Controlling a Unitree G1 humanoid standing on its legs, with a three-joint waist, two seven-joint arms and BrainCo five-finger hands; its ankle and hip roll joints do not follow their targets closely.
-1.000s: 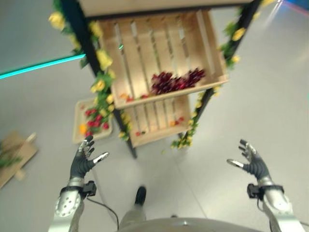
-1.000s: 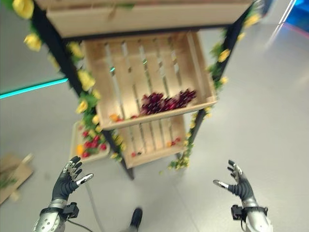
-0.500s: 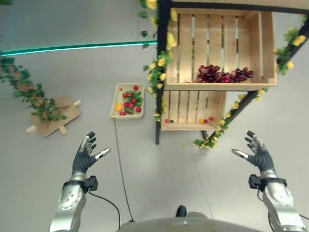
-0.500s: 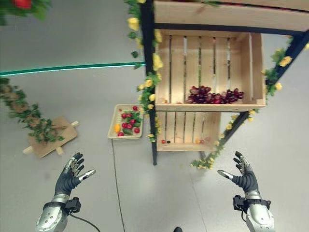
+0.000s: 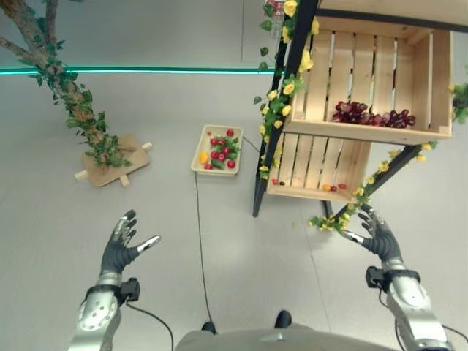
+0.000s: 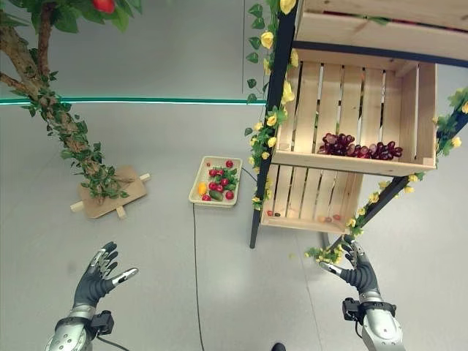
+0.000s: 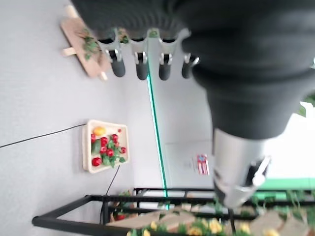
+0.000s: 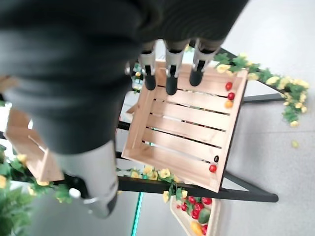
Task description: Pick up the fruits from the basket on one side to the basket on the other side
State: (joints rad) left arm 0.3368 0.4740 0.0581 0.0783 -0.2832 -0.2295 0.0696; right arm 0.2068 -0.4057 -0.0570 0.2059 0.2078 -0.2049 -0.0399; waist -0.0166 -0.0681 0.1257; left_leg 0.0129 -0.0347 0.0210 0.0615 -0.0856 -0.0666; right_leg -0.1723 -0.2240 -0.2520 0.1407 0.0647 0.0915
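Observation:
A shallow tan basket [image 5: 199, 167] of red and yellow fruits [image 5: 220, 153] lies on the floor left of a black shelf stand; it also shows in the left wrist view [image 7: 86, 147]. The stand holds slatted wooden crates: the middle crate [image 5: 431, 80] has dark red grapes [image 5: 369, 115], the low crate [image 5: 311, 164] a few small fruits [image 8: 228, 93] at its front edge. My left hand [image 5: 119, 247] hovers open over bare floor, well short of the basket. My right hand [image 5: 374, 232] is open and empty, just in front of the low crate.
A small tree with leafy vines [image 5: 69, 95] stands on a wooden base [image 5: 110, 170] at the left. Yellow flower garlands [image 5: 281, 95] wrap the stand's black posts. A thin black cord [image 5: 197, 227] runs across the grey floor from the basket.
The whole picture has shifted, so the camera has moved: stand and basket sit farther right and the tree has come into view. Both hands stay raised and open.

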